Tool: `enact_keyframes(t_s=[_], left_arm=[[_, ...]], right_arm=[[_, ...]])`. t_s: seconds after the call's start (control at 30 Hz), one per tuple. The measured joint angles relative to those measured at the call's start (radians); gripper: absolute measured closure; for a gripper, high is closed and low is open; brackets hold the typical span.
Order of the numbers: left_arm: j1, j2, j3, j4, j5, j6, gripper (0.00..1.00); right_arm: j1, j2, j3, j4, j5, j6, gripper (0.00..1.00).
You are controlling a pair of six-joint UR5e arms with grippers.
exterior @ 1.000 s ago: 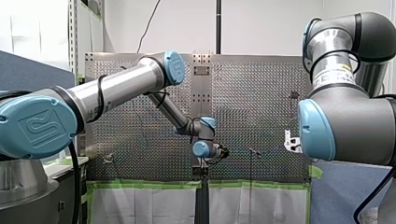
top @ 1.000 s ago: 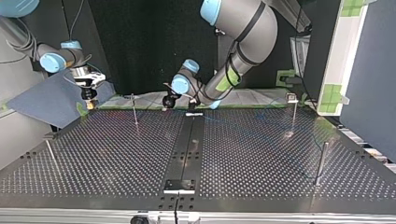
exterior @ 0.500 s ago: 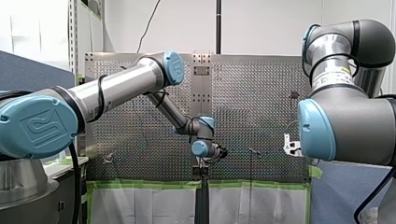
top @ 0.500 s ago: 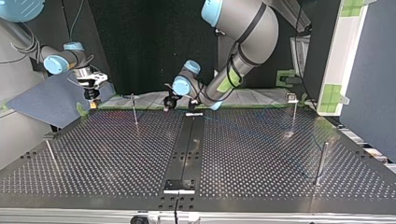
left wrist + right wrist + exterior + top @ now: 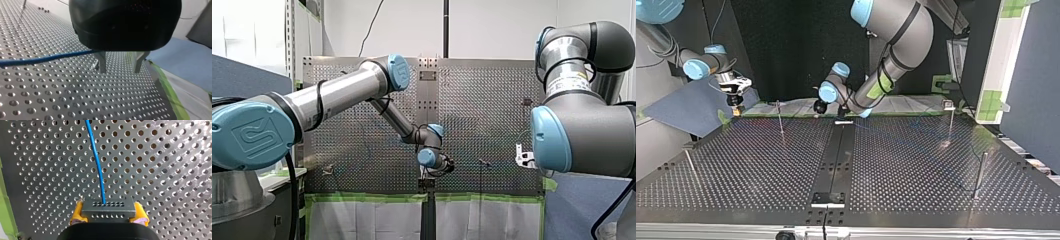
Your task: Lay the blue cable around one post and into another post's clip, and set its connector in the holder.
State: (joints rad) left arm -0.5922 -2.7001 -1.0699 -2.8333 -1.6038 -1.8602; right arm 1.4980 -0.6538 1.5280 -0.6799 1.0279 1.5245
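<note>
Two claws were working along the far edge of the bench (image 5: 761, 165), in the upper part of the top view. The right claw (image 5: 109, 217) was clamped on the dark connector (image 5: 108, 208), with its yellow pads (image 5: 76, 216) pressed against either end. The blue cable (image 5: 98, 165) ran straight out from the connector over the perforated surface.

The left claw (image 5: 119, 71) hung low over the bench with its metal fingers (image 5: 102, 65) apart and nothing between them. The cable came up to the outer side of one finger, though I could not tell whether it touched.

The thin posts (image 5: 780, 117) stood in the top view, but the cable was faint there. To my eye it already ran round the post at the right. Next, the left claw would need to shift sideways until the cable lay between its fingers, then close and lead it into another post's clip. The right claw would have to keep its hold on the connector and allow some slack.
</note>
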Motion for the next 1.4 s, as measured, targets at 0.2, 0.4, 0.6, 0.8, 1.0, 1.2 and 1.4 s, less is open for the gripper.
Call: enact_keyframes(t_s=[0.2,0.4,0.6,0.8,1.0,1.2,1.4], left_arm=[[-0.004,0.0,-0.001,-0.059,-0.002,0.058,0.56],[-0.007,0.001,-0.002,-0.11,0.018,0.1,0.56],[-0.008,0.001,-0.002,-0.155,0.006,0.144,0.59],[-0.008,0.02,-0.013,-0.201,-0.021,0.189,0.59],[0.001,0.066,-0.058,-0.18,-0.027,0.173,0.59],[0.0,0.08,-0.101,-0.155,-0.022,0.169,0.59],[-0.001,0.081,-0.107,-0.151,-0.003,0.161,0.74]], right_arm=[[0.002,0.0,0.0,0.002,0.0,-0.002,1.0],[0.004,0.0,0.0,0.004,0.0,-0.002,1.0],[0.007,0.0,-0.001,0.005,0.0,-0.002,1.0],[0.007,0.0,-0.001,0.005,0.0,-0.003,1.0],[0.008,0.0,0.0,0.005,0.0,-0.005,1.0],[0.011,0.0,0.0,0.007,0.0,-0.006,1.0],[0.012,0.0,-0.001,0.011,0.0,-0.008,1.0]])
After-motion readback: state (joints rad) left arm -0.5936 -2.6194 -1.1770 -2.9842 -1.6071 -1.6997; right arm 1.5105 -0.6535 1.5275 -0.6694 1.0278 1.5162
